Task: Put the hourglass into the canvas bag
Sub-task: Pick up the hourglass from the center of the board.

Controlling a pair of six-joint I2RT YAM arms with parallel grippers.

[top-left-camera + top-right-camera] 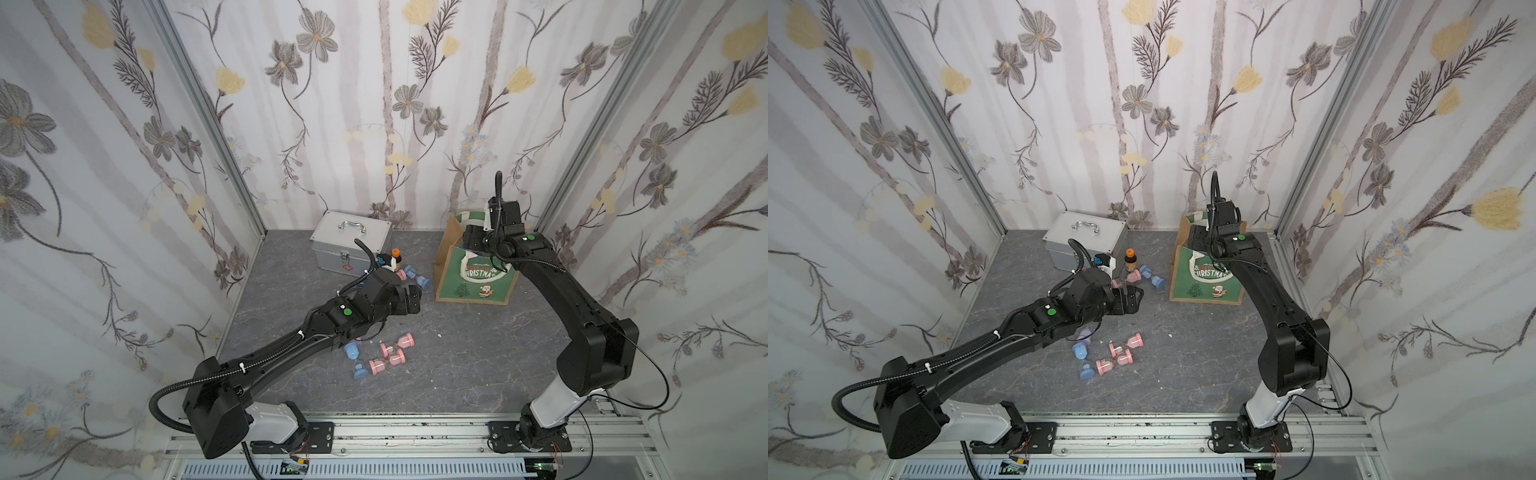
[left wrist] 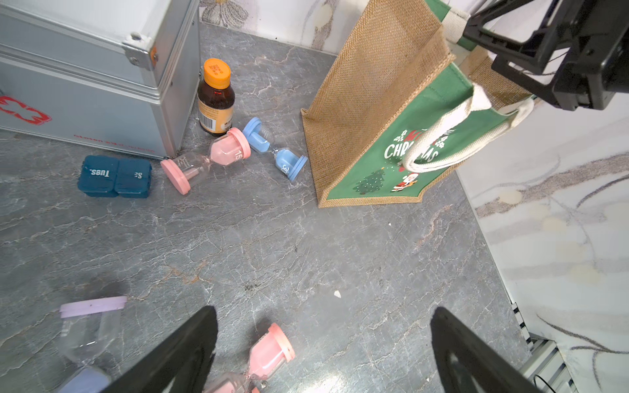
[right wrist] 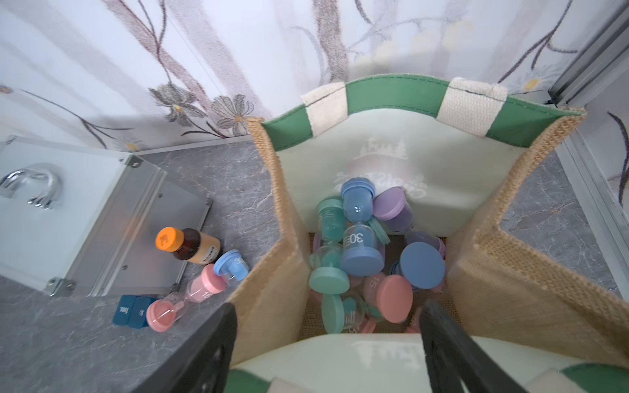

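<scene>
A lab robot cell: floral-papered panels (image 1: pixel 374 104) in aluminium posts (image 1: pixel 216 124) box in a grey stone-look worktop (image 1: pixel 457 353); left arm (image 1: pixel 282 353) and right arm (image 1: pixel 552 291) bolted to the near rail (image 1: pixel 415 432).

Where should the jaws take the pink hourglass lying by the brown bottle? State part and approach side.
Grip the pink hourglass at its narrow waist, straight down from above, jaws across its length. It lies on its side, and the wide end caps should stop slipping. The brown bottle and silver case crowd one side, so a sideways approach looks poor.
</scene>
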